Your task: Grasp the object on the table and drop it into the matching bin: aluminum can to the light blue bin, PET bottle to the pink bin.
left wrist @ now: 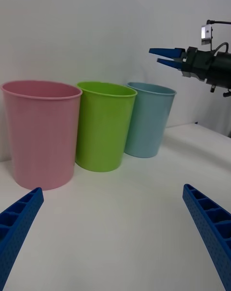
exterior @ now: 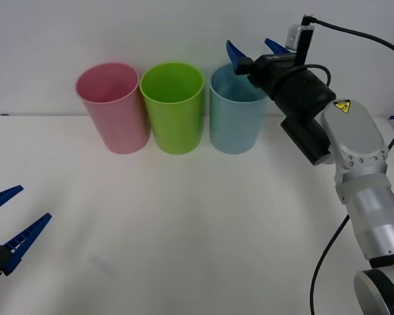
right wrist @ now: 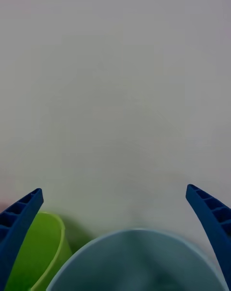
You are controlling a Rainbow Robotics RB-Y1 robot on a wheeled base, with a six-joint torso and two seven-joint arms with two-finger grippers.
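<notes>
My right gripper point(exterior: 253, 49) hangs open just above the rim of the light blue bin point(exterior: 235, 121), with nothing between its fingers. In the right wrist view the gripper point(right wrist: 114, 192) faces the wall over the light blue bin point(right wrist: 139, 262), whose inside is partly in view. The aluminum can and the PET bottle are out of view. The pink bin point(exterior: 115, 111) stands at the left end of the row on the white table point(exterior: 197, 230). My left gripper point(exterior: 31, 205) hangs open well above the table's near left. Its wrist view faces the pink bin point(left wrist: 41, 132), the light blue bin point(left wrist: 147, 122) and the right gripper point(left wrist: 159, 55).
A green bin point(exterior: 176, 111) stands between the pink and light blue bins, close against both. It also appears beside the light blue bin as the green bin point(right wrist: 41, 252) and mid-row as the green bin point(left wrist: 103, 127). A plain wall rises behind the table's back edge.
</notes>
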